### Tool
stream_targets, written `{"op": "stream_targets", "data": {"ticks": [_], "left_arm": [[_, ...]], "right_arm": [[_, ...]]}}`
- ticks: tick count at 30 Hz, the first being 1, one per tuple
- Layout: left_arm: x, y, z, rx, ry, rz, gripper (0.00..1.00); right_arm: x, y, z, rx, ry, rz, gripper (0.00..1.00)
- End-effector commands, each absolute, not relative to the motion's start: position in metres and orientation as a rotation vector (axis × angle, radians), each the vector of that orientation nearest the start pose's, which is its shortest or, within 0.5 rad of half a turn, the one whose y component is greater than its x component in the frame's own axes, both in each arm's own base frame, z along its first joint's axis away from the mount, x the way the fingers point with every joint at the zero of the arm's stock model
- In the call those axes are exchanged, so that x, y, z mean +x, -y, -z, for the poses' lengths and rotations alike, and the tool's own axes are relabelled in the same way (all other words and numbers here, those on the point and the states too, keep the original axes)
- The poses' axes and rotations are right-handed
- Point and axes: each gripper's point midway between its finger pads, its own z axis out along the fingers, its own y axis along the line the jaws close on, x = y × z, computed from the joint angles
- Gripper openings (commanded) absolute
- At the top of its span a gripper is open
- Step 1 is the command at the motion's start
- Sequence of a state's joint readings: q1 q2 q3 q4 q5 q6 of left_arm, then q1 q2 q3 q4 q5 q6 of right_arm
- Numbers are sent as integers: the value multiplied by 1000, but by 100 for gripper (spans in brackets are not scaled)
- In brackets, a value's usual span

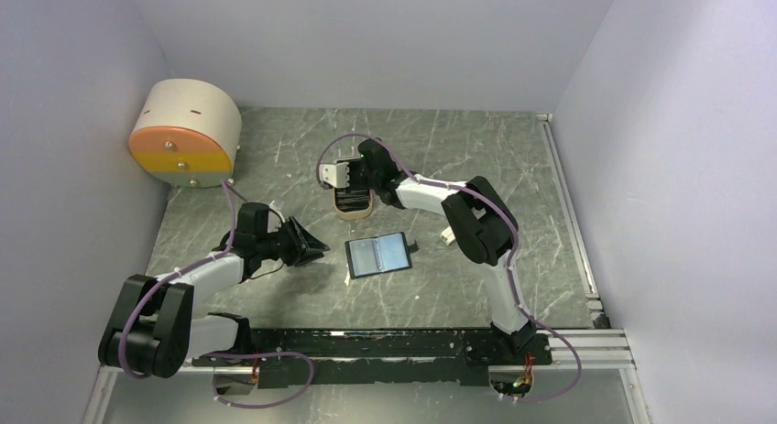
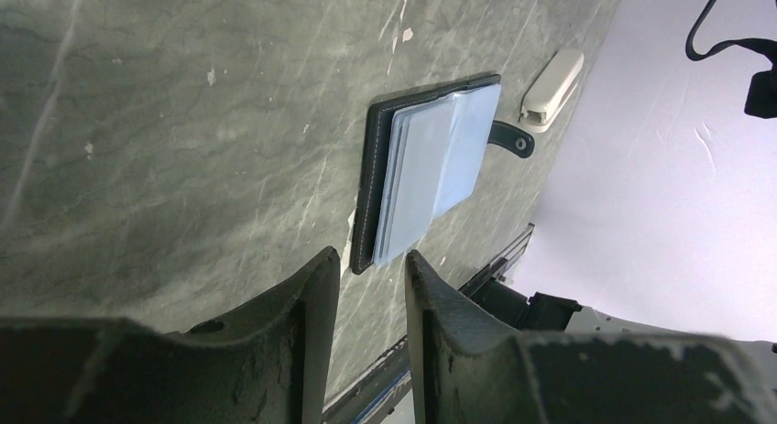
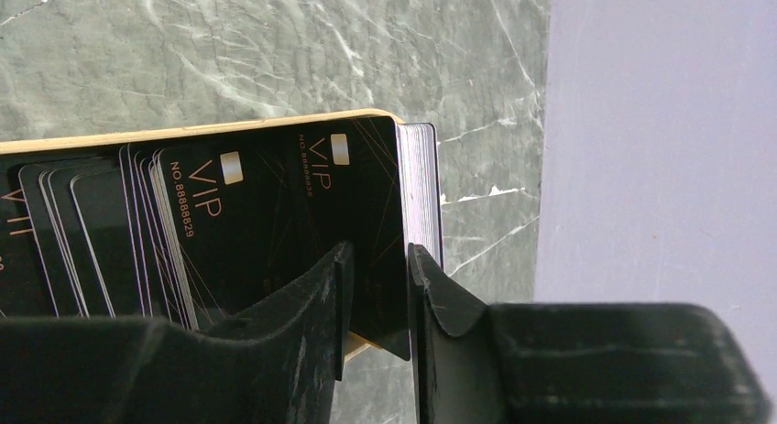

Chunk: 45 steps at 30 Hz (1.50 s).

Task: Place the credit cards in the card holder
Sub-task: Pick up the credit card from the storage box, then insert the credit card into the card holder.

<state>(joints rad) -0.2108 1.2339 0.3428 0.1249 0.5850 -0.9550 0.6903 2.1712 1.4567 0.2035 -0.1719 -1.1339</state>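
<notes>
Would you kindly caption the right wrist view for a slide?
Right fingers straddle the end black card of a stack in a tray.

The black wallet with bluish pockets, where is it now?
Top view: the black bifold wallet lies open mid-table on the grey marbled top, just below-right of the beige oblong tray.

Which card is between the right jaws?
The rightmost VIP card, face showing: its lower corner sits in the gap. The fanned cards lie left of the jaws.
</notes>
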Motion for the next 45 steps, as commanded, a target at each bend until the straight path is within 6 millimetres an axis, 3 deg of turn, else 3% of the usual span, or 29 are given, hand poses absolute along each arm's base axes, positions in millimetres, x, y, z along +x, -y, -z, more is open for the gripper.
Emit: {"op": "stream_targets", "data": {"ticks": [1, 6, 12, 16, 19, 25, 27, 33, 37, 41, 45], "left_arm": [[232, 178, -60, -589, -2417, 1250, 38], [231, 178, -58, -592, -2419, 1252, 38], [230, 177, -58, -593, -2418, 1248, 38], [231, 177, -60, -590, -2416, 1241, 38], [231, 177, -61, -584, -2414, 1241, 38], [231, 178, -69, -540, -2403, 1249, 36], [230, 179, -71, -521, -2406, 1261, 36], [231, 180, -75, -496, -2401, 1267, 35], [231, 185, -77, -471, -2392, 1295, 31], [229, 190, -76, -459, -2404, 1297, 29], [229, 197, -73, -456, -2418, 1290, 31]], "right_arm": [[477, -381, -114, -1650, -1139, 119, 30], [471, -379, -116, -1671, -1145, 107, 15], [446, -372, -113, -1732, -1162, 45, 1], [421, -369, -113, -1766, -1173, -34, 0], [404, -367, -136, -1722, -1195, -87, 0], [385, -360, -173, -1386, -1513, -318, 0], [369, -358, -178, -1338, -1592, -416, 0], [323, -351, -195, -931, -1802, -770, 0], [299, -342, -190, -680, -1923, -1009, 0], [272, -340, -157, -503, -2133, -1222, 0], [255, -332, -128, -334, -2254, -1304, 0]]}}
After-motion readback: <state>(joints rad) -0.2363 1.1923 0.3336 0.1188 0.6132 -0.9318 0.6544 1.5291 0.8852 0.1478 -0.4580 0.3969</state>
